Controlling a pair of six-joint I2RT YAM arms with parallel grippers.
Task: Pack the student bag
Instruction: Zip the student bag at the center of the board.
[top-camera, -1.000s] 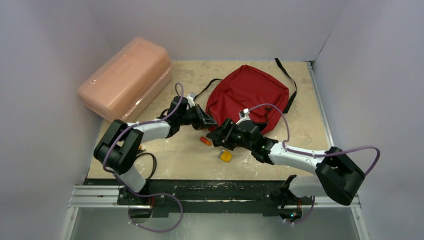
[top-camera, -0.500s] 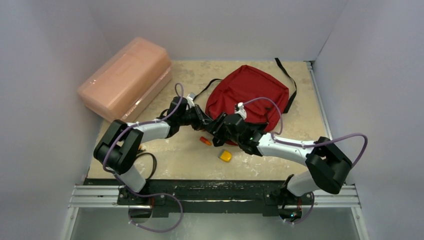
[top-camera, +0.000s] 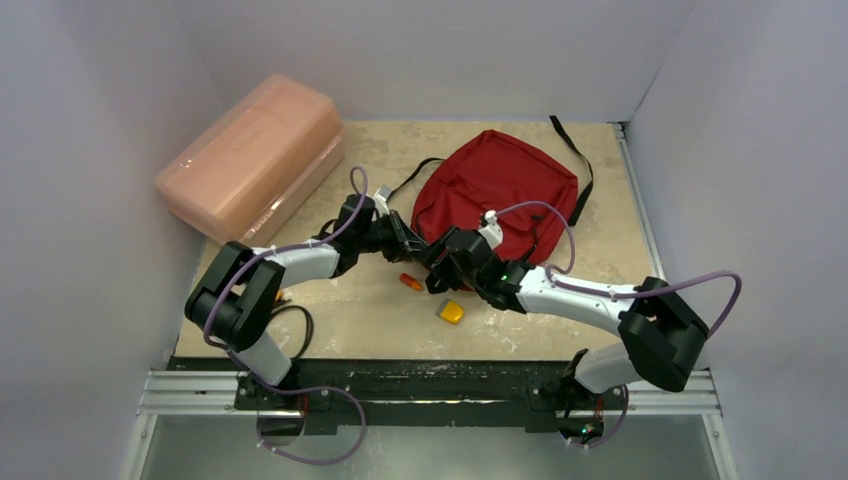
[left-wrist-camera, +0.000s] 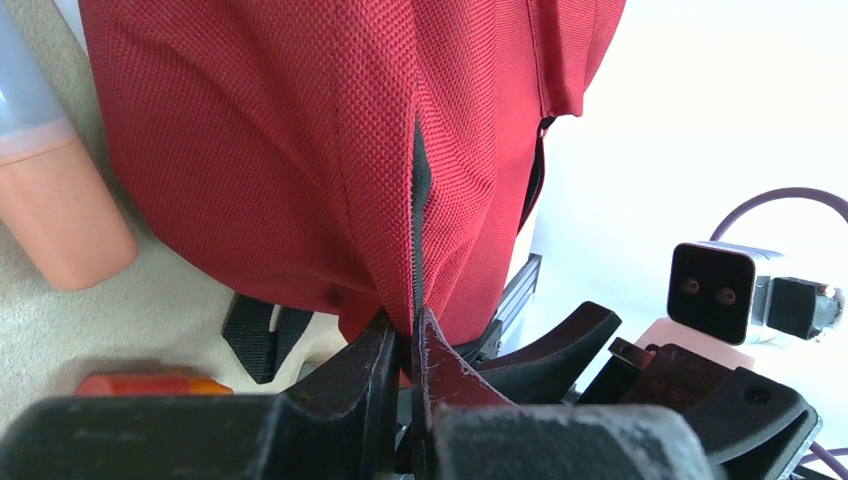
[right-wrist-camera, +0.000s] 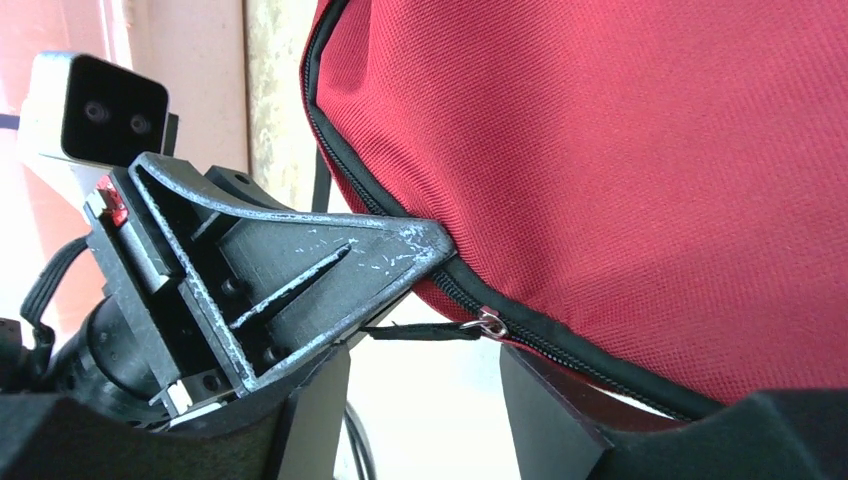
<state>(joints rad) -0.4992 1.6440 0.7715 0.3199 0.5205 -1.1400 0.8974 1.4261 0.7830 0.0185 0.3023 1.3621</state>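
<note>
- The student bag (top-camera: 497, 185) lies flat toward the back of the table (top-camera: 350, 320), a bit right of the middle. The big pink plastic box (top-camera: 250, 150) sits well apart from it, at the back left.
- The left gripper (left-wrist-camera: 405, 338) has its two fingers pressed together on the near left corner of the bag. It pinches a fold of the red cloth right by the black zipper line (left-wrist-camera: 419, 210).
- The right gripper (right-wrist-camera: 425, 368) is just beside it, at the same corner. Its fingers are spread apart. The little silver zipper pull (right-wrist-camera: 490, 322), with its thin black tab, sits between them. I cannot tell if a finger touches the tab.
- The bag is soft cloth, so I think it will bend, sag and slide if it is pulled. It looks flat, so it is likely light and nearly empty.
- A good place to hold it is the cloth next to the zipper, to keep the bag from sliding. The small pull tab is the part to grab to open it. The tab is thin and could slip out, so the pinch should land right on it.
- A small orange thing (top-camera: 410, 281) and a small yellow thing (top-camera: 452, 312) lie on the table near the bag, not packed yet.
</note>
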